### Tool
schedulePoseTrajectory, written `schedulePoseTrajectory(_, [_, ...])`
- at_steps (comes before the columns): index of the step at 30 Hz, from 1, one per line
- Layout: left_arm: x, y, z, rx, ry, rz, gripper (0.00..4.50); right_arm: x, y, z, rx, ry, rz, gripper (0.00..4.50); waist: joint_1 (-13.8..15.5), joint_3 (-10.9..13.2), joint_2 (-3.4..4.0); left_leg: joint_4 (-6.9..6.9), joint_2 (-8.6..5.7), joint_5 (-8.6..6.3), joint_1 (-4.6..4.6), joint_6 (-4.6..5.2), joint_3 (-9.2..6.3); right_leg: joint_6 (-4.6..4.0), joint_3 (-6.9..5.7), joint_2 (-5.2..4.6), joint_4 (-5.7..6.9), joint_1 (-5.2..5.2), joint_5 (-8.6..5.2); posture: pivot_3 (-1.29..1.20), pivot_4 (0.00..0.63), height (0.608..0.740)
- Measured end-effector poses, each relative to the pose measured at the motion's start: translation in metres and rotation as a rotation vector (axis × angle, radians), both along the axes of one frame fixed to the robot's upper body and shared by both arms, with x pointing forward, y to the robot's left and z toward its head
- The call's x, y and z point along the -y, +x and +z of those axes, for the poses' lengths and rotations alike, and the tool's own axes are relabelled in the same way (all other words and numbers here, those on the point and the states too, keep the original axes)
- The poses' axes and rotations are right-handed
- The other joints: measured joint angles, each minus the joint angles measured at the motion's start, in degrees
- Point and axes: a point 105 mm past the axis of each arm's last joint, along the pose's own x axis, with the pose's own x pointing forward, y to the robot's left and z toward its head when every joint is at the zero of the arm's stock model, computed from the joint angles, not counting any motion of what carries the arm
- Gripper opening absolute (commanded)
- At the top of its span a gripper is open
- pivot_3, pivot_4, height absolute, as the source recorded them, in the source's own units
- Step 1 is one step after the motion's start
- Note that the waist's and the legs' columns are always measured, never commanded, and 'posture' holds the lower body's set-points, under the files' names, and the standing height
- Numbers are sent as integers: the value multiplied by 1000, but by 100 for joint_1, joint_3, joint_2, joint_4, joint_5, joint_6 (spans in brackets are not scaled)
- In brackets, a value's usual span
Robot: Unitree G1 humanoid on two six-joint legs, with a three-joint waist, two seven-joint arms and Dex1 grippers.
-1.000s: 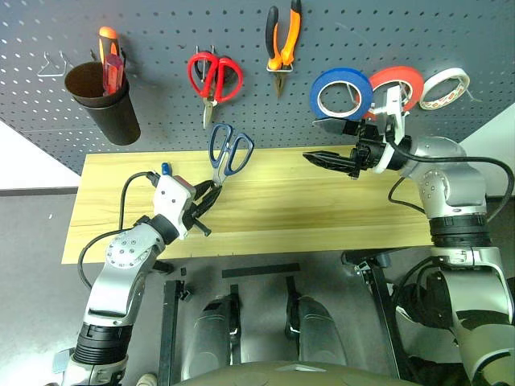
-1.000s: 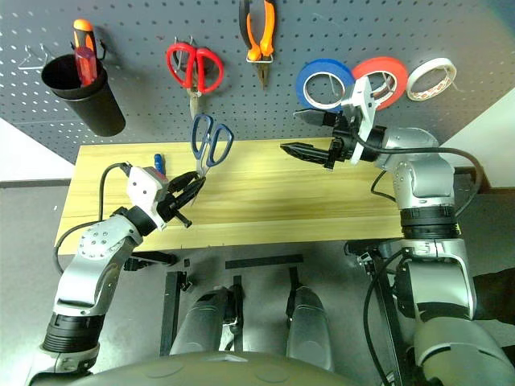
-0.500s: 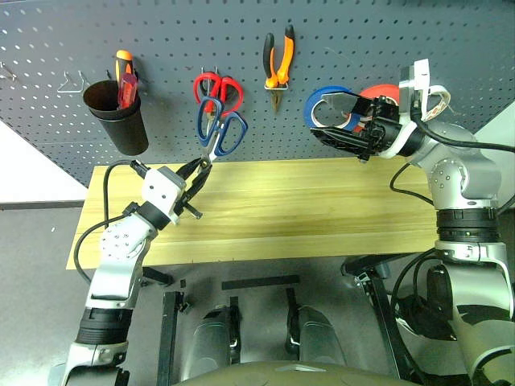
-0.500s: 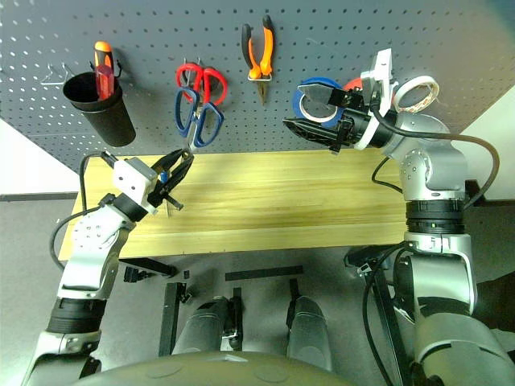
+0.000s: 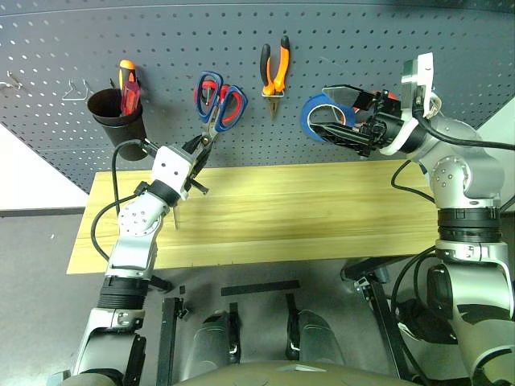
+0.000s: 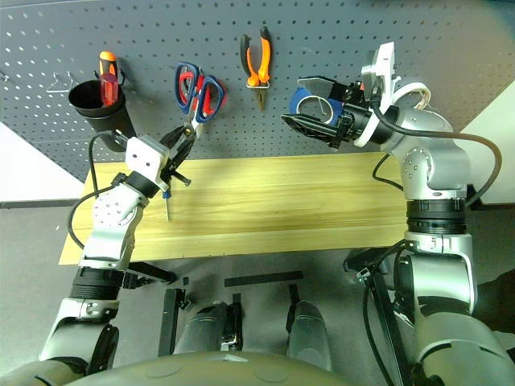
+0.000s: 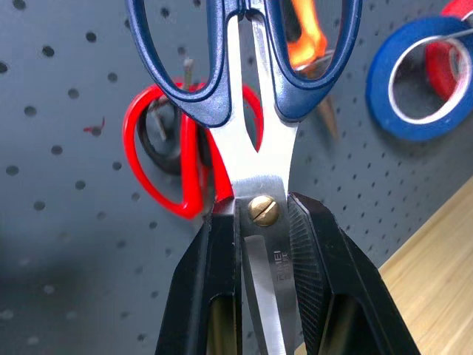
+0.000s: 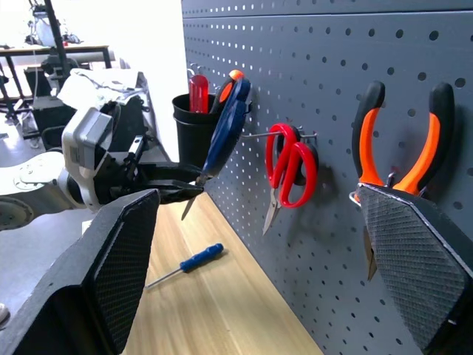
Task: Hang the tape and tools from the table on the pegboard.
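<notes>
Both head views look forward and down at the pegboard (image 5: 241,32) from well back, taking in its whole width and the tabletop (image 5: 306,209) below it. The left wrist view faces the pegboard from very near, just before the red-handled scissors (image 7: 166,159). The right wrist view looks along the pegboard's face, close beside it. All views share the pegboard around those red scissors.
</notes>
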Motion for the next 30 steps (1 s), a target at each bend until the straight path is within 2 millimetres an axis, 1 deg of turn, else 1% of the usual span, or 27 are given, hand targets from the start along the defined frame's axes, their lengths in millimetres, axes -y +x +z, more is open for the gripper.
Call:
schedulePoseTrajectory(7, [-3, 17, 0, -26, 2, 66, 543, 0, 0, 0, -6, 1, -1, 4500, -10, -13, 1, 2, -1, 0, 0, 0, 0, 0, 0, 0, 1, 2, 0, -68, 104, 740])
schedulePoseTrajectory(13, [-6, 31, -14, -90, 5, 99, 543, 0, 1, 0, -6, 2, -7, 4500, -24, -43, 0, 2, -3, 0, 1, 0, 0, 0, 0, 0, 2, 2, 0, -79, 102, 740])
schedulePoseTrajectory(16, [-2, 34, -18, -113, 3, 89, 543, 1, 1, 0, -5, 2, -10, 4500, -22, -54, -1, 3, -4, 0, 1, 0, 0, 0, 0, 0, 2, 2, 0, -81, 103, 740])
schedulePoseTrajectory(18, [1, 35, -20, -122, 4, 79, 1268, 1, 1, 0, -5, 2, -11, 4500, -27, -61, 0, 3, -4, 0, 1, 0, 0, 0, 0, 0, 2, 3, 0, -83, 101, 740])
schedulePoseTrajectory(19, [2, 35, -22, -129, 5, 74, 1491, 1, 1, 0, -5, 2, -12, 4500, -28, -71, 2, 3, -4, 0, 1, 0, 0, 0, 0, 0, 2, 3, 0, -83, 101, 740])
schedulePoseTrajectory(21, [4, 37, -25, -140, 4, 68, 2073, 1, 2, 0, -5, 3, -16, 4500, -30, -94, 3, 3, -4, 0, 2, 0, -1, 0, 0, 0, 3, 3, 0, -82, 101, 740])
schedulePoseTrajectory(23, [4, 38, -25, -145, 3, 70, 2744, 2, 2, 1, -4, 1, -22, 4500, -34, -111, 3, 3, -4, 0, 4, 0, -1, 0, 0, 0, 4, 4, 0, -81, 99, 740])
schedulePoseTrajectory(25, [3, 43, -21, -137, -1, 85, 3447, 3, 2, 1, -1, -3, -27, 4500, -32, -127, 0, 6, -4, 0, 5, 0, -1, 0, 0, 0, 4, 7, 1, -76, 99, 740])
schedulePoseTrajectory(28, [-1, 45, -8, -82, -14, 112, 4471, 4, 1, 2, 7, -11, -33, 4500, -34, -140, 1, 5, -5, 0, 8, 0, -1, 0, 1, -1, 4, 10, 1, -70, 100, 740])
schedulePoseTrajectory(30, [-3, 43, -3, -61, -32, 108, 4493, 5, -1, 2, 13, -21, -41, 4500, -34, -147, 2, 4, -5, 0, 9, 0, -2, 0, 1, -1, 4, 10, 1, -60, 106, 740])
